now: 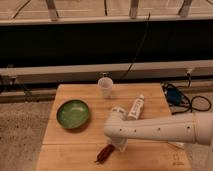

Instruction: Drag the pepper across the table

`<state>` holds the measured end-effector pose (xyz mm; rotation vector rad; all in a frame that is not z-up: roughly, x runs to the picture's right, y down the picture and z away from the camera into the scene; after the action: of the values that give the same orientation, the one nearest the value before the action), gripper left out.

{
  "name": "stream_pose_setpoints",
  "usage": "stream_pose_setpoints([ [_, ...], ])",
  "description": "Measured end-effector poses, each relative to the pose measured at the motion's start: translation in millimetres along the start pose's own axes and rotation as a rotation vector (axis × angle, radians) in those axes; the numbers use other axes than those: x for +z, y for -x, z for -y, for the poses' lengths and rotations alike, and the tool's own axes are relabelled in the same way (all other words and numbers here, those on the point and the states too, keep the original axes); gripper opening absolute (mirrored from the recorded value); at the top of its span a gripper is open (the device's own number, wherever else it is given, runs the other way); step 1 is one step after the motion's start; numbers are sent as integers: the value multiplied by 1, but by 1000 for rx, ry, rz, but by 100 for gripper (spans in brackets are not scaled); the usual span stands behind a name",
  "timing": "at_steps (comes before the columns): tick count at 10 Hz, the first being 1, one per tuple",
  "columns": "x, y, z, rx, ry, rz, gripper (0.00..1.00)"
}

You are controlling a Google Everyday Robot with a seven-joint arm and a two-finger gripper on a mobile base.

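Note:
The pepper point(104, 153) is a small dark red chili lying on the light wooden table point(65, 150) near its front edge, left of centre. My white arm reaches in from the right. The gripper point(119, 144) hangs down at the arm's end, just right of the pepper and right against its upper end. The arm hides most of the gripper.
A green bowl point(73, 113) sits on the table's left side. A white cup point(105, 87) stands at the back centre. A white tube point(135, 107) lies right of centre, behind my arm. Black cables and a blue object point(175, 96) lie off the table's right edge.

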<state>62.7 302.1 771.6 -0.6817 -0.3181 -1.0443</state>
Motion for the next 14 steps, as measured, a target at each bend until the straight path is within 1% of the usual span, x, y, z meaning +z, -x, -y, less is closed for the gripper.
stream_pose_setpoints([
  [2,-1,0,0,-1,0,0,12],
  [3,3,2,-9,-3,15,1,4],
  [4,3,3,-8,-6,17,2,2],
  [5,3,3,-7,-4,13,5,2],
  [7,1,-6,-15,-3,6,7,2],
  [8,0,-11,-25,2,14,10,2],
  [9,0,-9,-31,1,21,13,2],
  [11,0,-7,-35,4,24,16,2],
  [12,-1,-10,-35,-1,24,17,2],
  [14,-3,-21,-44,2,29,18,2],
])
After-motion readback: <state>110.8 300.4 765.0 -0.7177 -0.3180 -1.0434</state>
